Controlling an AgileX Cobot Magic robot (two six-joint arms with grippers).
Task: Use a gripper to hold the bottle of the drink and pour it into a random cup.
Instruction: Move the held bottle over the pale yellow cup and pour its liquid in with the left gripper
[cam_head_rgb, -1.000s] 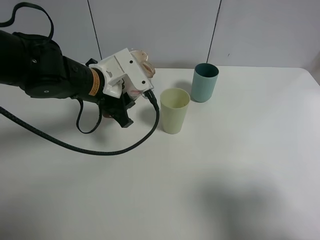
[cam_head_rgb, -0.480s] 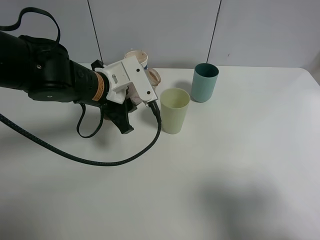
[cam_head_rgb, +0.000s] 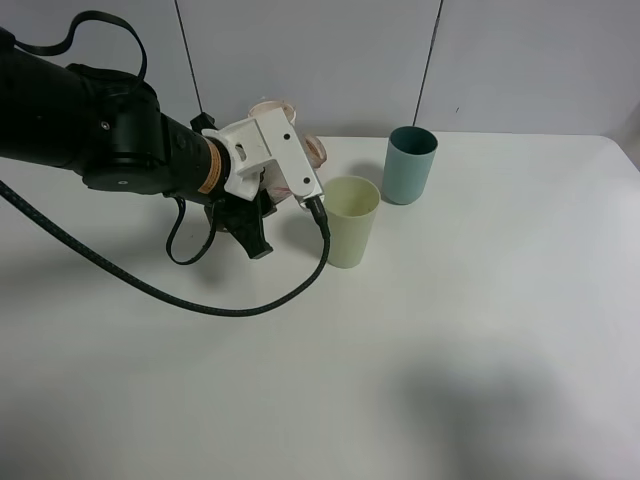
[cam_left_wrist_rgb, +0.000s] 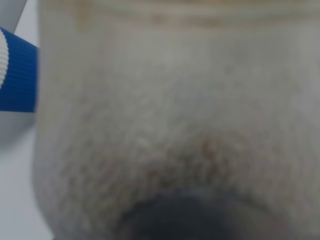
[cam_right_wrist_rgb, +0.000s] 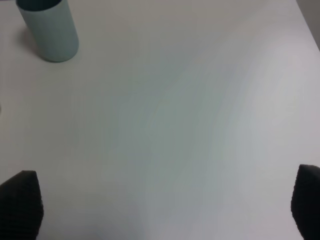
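Note:
My left gripper (cam_head_rgb: 283, 163), a white jaw block on the bulky black arm, is shut on the bottle (cam_head_rgb: 312, 151). Only the bottle's tan neck shows past the block, tilted toward the pale yellow-green cup (cam_head_rgb: 350, 222) and just left of its rim. In the left wrist view the bottle (cam_left_wrist_rgb: 175, 125) fills the frame as a blurred grey-tan wall. The drink cannot be made out. My right gripper (cam_right_wrist_rgb: 162, 207) is open over bare table, with its dark fingertips (cam_right_wrist_rgb: 20, 202) at the frame's corners. It does not show in the exterior view.
A teal tumbler (cam_head_rgb: 409, 165) stands behind and right of the cup, also in the right wrist view as the teal tumbler (cam_right_wrist_rgb: 50, 30). A short blue-and-white cup (cam_left_wrist_rgb: 17, 75) sits behind the left gripper. A black cable (cam_head_rgb: 200, 300) loops over the white table (cam_head_rgb: 480, 330).
The left arm has carried the bottle to the right, bringing its neck close to the yellow-green cup's rim. Both cups have stayed put.

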